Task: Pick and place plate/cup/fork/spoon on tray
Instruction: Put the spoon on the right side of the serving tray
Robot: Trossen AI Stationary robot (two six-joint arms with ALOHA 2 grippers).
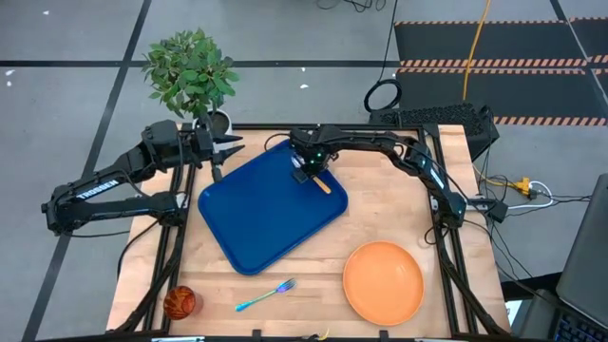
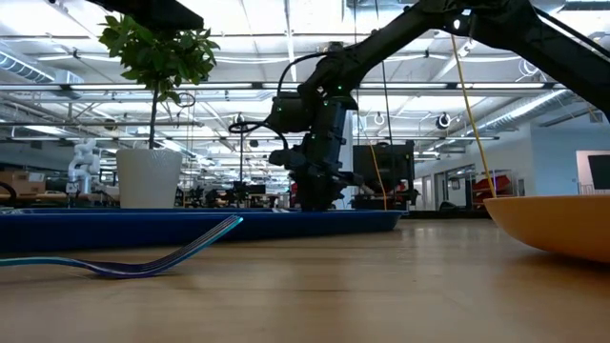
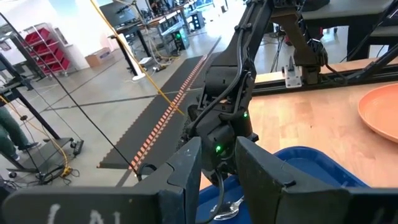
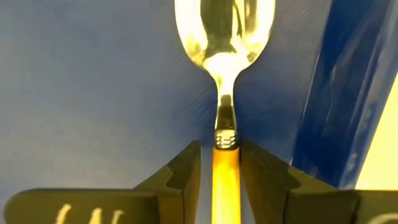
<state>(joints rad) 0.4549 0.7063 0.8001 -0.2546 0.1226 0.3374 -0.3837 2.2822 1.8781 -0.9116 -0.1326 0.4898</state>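
Note:
The dark blue tray (image 1: 256, 218) lies at the table's middle. My right gripper (image 1: 306, 171) is low over the tray's far right part, partly open around the spoon (image 4: 224, 37), whose silver bowl faces the tray floor. Its orange handle (image 1: 324, 184) sticks out toward the near right. My left gripper (image 1: 224, 155) hovers open and empty at the tray's far left corner. The orange plate (image 1: 383, 280) lies flat at the near right. The blue-handled fork (image 1: 266, 294) lies near the front edge. The red-brown cup (image 1: 180, 301) stands at the near left corner. My right gripper has the spoon's orange handle (image 4: 225, 168) loose between its two parted fingers, just behind the neck where handle meets metal. The fingers come from above, slanting down. The bowl (image 3: 227, 208) is at the tray floor; whether it rests on it I cannot tell.
A white pot with a green plant (image 1: 190, 71) stands at the far left, close behind my left gripper. Bare wood lies between the tray and the plate (image 2: 562, 224). In the low view the fork (image 2: 143, 257) lies in front of the tray's rim (image 2: 191, 227).

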